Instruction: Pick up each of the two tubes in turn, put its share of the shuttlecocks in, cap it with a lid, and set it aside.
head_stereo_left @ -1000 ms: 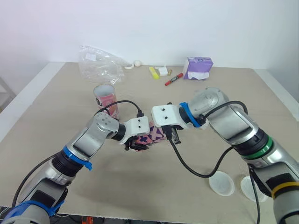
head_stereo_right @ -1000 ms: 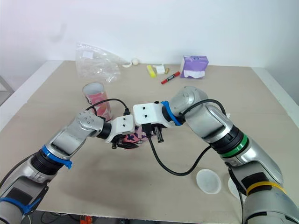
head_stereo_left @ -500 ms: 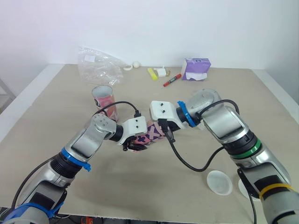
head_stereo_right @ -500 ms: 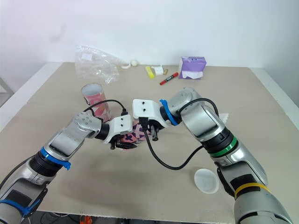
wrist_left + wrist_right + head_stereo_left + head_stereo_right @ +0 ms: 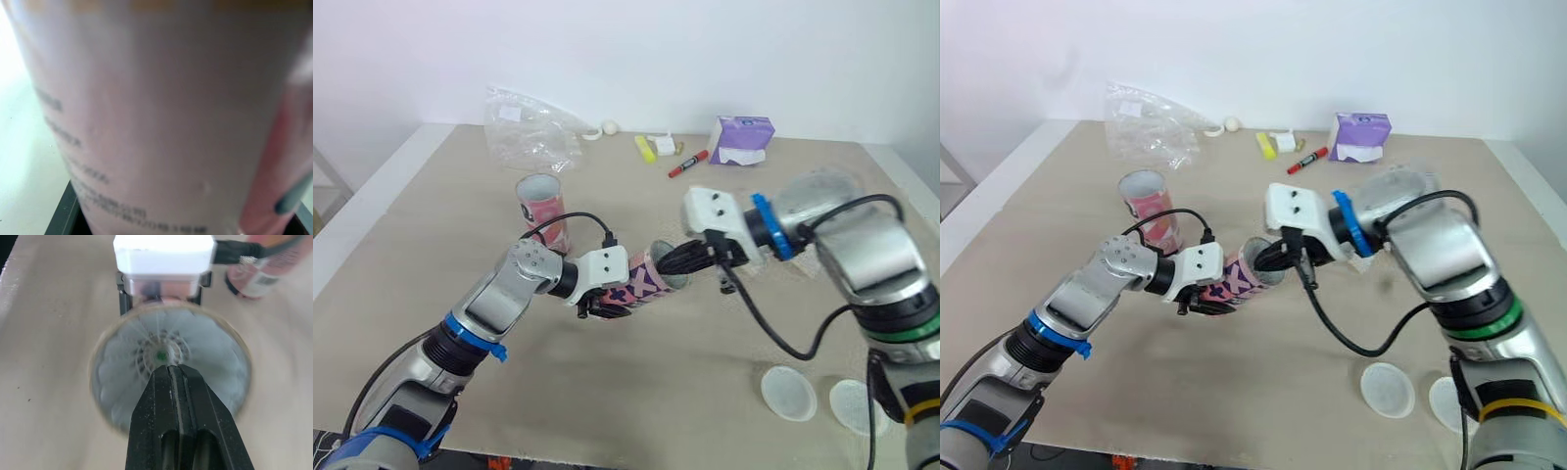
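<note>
Now L claw (image 5: 607, 305) grips tilted tube (image 5: 646, 282); R claw (image 5: 680, 262) clenched at mouth; 2nd tube (image 5: 542, 208) upright; 2 lids (image 5: 788, 392) (image 5: 855, 404).

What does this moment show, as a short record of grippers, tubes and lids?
left gripper: shut on patterned tube, held tilted, mouth toward the right gripper
right gripper: shut, tips at the tube's open mouth
shuttlecocks: white feathers visible inside the held tube
second tube: upright on the table, uncapped
lids: two, flat on the table by the right arm

Plain lab-like test room: beige table (image 5: 431, 196), white wall (image 5: 626, 49), stray marker (image 5: 683, 164), tissue pack (image 5: 741, 140).
</note>
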`<act>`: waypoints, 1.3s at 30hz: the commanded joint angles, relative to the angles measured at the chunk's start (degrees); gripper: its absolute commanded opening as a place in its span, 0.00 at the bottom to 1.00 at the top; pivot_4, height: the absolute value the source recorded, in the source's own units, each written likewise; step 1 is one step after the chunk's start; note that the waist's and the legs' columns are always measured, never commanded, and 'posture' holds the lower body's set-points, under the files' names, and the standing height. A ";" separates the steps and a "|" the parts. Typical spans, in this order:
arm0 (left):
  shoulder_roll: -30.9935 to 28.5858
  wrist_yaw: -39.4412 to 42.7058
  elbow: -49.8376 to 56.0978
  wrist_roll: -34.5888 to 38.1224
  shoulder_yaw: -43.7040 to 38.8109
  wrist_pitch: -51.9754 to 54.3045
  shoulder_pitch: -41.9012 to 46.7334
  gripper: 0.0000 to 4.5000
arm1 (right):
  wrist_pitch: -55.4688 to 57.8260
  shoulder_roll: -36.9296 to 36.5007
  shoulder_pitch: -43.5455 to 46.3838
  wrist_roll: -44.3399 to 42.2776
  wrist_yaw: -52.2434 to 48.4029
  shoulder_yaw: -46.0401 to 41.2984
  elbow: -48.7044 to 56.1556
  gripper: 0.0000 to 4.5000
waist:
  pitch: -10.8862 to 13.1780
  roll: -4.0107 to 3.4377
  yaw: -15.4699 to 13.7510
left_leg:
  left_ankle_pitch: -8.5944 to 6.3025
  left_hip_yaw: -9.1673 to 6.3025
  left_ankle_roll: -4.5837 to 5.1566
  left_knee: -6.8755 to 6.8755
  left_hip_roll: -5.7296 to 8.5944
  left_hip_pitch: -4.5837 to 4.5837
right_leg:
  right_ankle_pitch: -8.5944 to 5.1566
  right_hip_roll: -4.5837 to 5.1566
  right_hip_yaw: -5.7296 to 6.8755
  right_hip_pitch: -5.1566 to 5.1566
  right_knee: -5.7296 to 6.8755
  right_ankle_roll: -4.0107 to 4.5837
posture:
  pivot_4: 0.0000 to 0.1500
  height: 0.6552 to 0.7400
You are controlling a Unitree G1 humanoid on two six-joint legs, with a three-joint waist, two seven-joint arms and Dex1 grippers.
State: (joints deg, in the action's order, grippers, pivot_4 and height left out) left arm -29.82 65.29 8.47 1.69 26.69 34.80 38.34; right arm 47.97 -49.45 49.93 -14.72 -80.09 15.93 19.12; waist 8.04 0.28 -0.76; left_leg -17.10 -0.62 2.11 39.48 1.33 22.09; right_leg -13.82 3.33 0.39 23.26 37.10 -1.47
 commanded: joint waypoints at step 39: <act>23.74 3.09 -30.80 7.88 -3.13 -41.83 -9.30 0.53 | 10.09 -22.94 -57.78 -16.43 10.40 -45.98 15.13 0.01 | 0.30 0.13 -1.40 | 0.18 -0.26 0.34 0.33 0.18 0.63 | 0.23 0.14 0.28 0.11 -0.19 -0.41 | 1.00 1.00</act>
State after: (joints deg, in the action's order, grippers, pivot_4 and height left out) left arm -6.14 66.54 -21.96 9.37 21.88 -8.13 29.87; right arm 60.30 -71.07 -6.57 -33.26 -68.53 -27.60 34.50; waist 8.34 0.41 -2.17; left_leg -16.92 -0.88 2.46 39.81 1.51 22.72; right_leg -13.60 3.43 0.65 23.37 36.91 -1.89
